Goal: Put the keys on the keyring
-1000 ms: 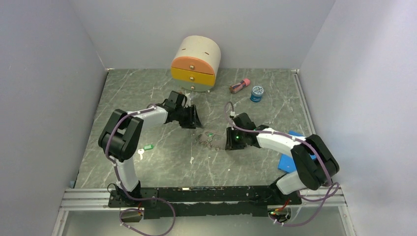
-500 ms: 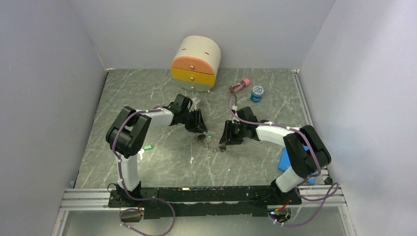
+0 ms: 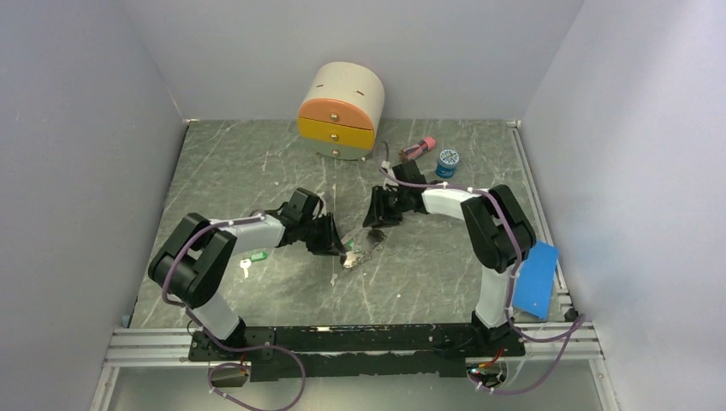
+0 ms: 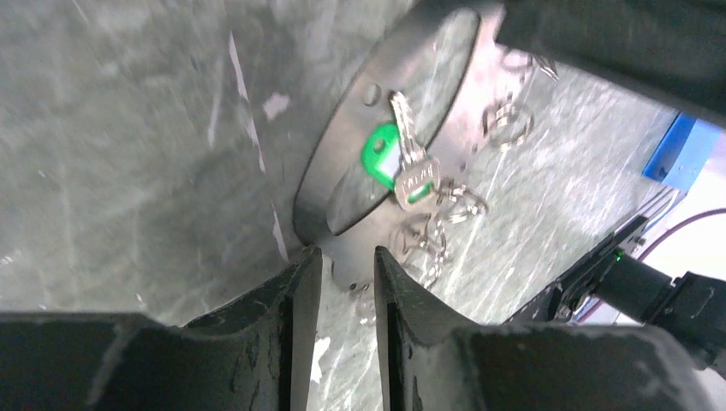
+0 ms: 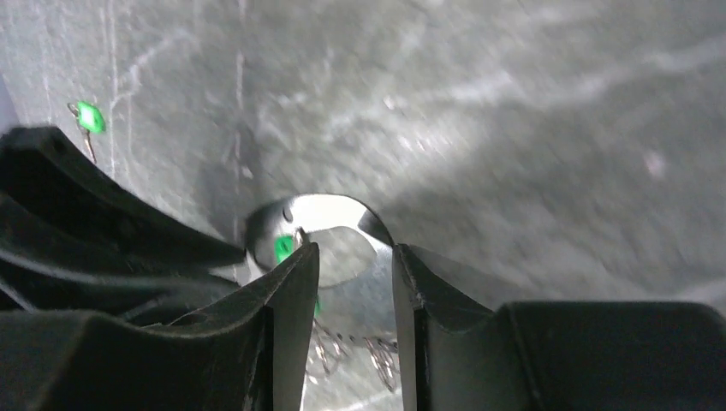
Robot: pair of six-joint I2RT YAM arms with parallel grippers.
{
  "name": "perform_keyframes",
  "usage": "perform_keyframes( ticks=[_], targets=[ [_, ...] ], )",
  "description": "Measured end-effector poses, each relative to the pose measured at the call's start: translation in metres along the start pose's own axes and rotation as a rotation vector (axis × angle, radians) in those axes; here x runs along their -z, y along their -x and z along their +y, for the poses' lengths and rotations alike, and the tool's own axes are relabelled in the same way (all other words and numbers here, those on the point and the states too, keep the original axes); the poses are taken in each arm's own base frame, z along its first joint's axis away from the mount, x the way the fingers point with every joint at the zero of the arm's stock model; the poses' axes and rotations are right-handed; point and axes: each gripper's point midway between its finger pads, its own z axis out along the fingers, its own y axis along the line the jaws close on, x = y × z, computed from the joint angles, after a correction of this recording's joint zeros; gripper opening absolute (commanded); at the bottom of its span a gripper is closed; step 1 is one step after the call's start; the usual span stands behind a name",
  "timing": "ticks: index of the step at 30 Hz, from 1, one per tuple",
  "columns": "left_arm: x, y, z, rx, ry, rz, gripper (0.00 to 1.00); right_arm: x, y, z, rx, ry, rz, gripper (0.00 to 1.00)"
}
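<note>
The keyring (image 4: pixel 330 171), a silvery loop with a fine chain and small rings, carries a green-headed key (image 4: pixel 381 154). My left gripper (image 4: pixel 342 261) has the loop's near edge between its narrowly spaced fingertips. From above, the left gripper (image 3: pixel 341 246) is right against the keyring (image 3: pixel 360 250). My right gripper (image 3: pixel 374 218) is just behind it. The right gripper (image 5: pixel 353 257) has the loop's far edge between its narrowly spaced fingertips. Another green key (image 3: pixel 258 255) lies on the table to the left.
A round drawer cabinet (image 3: pixel 341 111) stands at the back. To its right lie a pink tube (image 3: pixel 417 150) and a blue jar (image 3: pixel 447 163). A blue sheet (image 3: pixel 535 278) lies by the right arm's base. A small silvery key (image 3: pixel 246 268) rests near the loose green one.
The right gripper has swung back and left, holding the keyring's far end. The left gripper came forward to the keyring and its jaws narrowed onto the loop's edge.
</note>
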Motion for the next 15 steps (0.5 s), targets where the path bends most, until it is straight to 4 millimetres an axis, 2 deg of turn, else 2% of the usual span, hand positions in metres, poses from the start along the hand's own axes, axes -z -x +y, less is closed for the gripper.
perform_keyframes(
  ticks=[2, 8, 12, 15],
  targets=[
    [0.002, -0.009, 0.0, 0.005, 0.003, 0.012, 0.36, -0.011, 0.011, 0.009, 0.042, 0.022, 0.002, 0.4],
    [0.001, -0.029, -0.014, -0.028, -0.012, 0.049, 0.43, -0.026, 0.017, 0.03, 0.12, 0.049, 0.02, 0.47],
    [0.005, -0.028, -0.016, -0.064, 0.009, 0.02, 0.56, -0.018, 0.014, 0.033, 0.126, 0.043, 0.029, 0.6],
    [0.016, -0.02, -0.011, -0.088, 0.041, -0.021, 0.63, 0.002, 0.021, 0.034, 0.135, 0.027, -0.009, 0.68]
  ],
)
